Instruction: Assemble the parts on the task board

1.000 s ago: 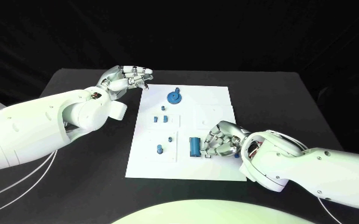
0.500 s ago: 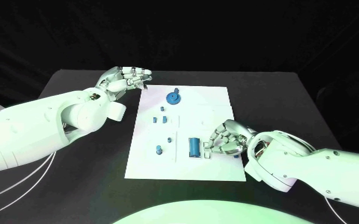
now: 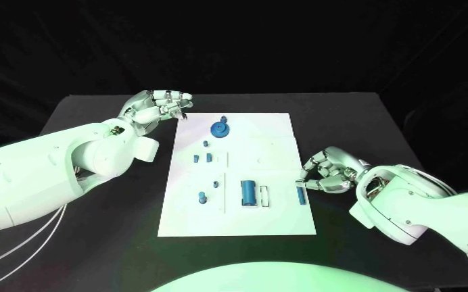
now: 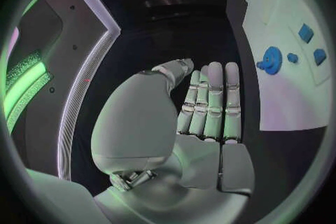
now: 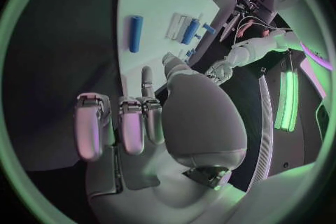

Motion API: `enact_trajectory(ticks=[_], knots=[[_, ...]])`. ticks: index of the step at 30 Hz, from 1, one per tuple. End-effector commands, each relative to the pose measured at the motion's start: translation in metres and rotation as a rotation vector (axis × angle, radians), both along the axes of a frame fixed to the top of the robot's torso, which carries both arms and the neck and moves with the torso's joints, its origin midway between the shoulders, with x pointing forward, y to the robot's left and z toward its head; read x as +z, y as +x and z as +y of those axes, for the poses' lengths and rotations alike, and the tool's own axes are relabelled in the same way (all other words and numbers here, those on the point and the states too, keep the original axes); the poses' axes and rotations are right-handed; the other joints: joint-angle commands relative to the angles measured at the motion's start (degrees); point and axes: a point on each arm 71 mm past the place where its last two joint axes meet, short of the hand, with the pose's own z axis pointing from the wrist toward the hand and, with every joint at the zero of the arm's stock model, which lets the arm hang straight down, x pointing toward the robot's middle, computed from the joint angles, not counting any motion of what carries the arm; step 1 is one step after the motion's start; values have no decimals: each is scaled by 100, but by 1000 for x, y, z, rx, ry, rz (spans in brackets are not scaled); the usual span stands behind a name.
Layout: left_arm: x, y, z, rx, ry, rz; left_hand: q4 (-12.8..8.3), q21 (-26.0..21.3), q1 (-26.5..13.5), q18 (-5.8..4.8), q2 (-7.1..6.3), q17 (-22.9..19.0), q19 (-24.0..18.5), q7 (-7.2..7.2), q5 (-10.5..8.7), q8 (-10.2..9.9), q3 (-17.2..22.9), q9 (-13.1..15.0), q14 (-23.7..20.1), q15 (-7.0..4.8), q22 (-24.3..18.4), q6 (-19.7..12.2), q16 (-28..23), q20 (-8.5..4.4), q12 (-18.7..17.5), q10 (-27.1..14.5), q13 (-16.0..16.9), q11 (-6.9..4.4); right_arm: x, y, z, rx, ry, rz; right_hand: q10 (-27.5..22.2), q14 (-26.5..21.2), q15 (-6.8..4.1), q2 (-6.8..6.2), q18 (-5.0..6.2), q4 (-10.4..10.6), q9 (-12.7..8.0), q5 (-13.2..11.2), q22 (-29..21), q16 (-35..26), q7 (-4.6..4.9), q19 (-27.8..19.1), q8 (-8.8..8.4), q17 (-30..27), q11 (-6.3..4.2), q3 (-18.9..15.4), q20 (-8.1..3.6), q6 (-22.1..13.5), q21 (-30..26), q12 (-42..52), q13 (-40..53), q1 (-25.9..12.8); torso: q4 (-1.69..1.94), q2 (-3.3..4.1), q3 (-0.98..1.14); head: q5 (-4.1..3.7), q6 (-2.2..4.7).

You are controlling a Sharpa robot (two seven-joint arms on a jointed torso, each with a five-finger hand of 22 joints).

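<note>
Right hand (image 3: 330, 169) hung at the near right edge of the task board (image 3: 273, 136), fingers curled in, holding nothing. A loose blue rod (image 3: 301, 195) lay flat on the board just beside it, close to the edge; a careless sweep could likely roll it off onto the table. A thicker blue cylinder (image 3: 251, 192) sat left of that, near a small blue peg (image 3: 202, 199). Further off, a blue wheel (image 3: 221, 128) stood on the board. Left hand (image 3: 156, 106) hovered off the far left corner, fingers together, empty; a blind reach risked nudging the wheel.
</note>
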Motion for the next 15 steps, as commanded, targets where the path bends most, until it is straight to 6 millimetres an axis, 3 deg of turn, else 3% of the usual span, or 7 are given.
enact_trajectory(ticks=[1,11,15], knots=[[1,-1,-3,-12,-20,-7,8,-33,-38,14,-3,-6,22,24,19,0,-27,-6,-13,-24,1,10,-21,-1,33,-6,-7,1,-2,-6,-2,51,-78,-29,607,588,50,3,-16,5,-9,-3,1361,31,-13,446,-22,1508,45,0,43,16,48,22,1509,-67,4,1,3,-48,-13],[-1,-2,-2,-11,-19,-3,15,-37,-47,14,-6,-6,21,24,18,0,-32,-7,-13,-23,-1,10,-20,0,34,-7,-8,1,-15,-14,-4,52,-158,6,607,588,25,-14,-26,15,-13,-1,1378,31,-63,466,16,1508,7,-82,45,193,117,22,1509,-253,30,12,4,-75,-25],[-1,-2,-1,-10,-18,-1,15,-37,-47,14,-6,-6,21,24,18,0,-32,-7,-13,-23,-1,10,-20,0,34,-7,-8,1,-20,-15,-3,52,-182,22,607,588,10,-19,-26,17,-7,0,1378,31,-88,467,43,1508,-13,-150,36,259,117,22,1509,-371,25,13,-3,-58,-31]])
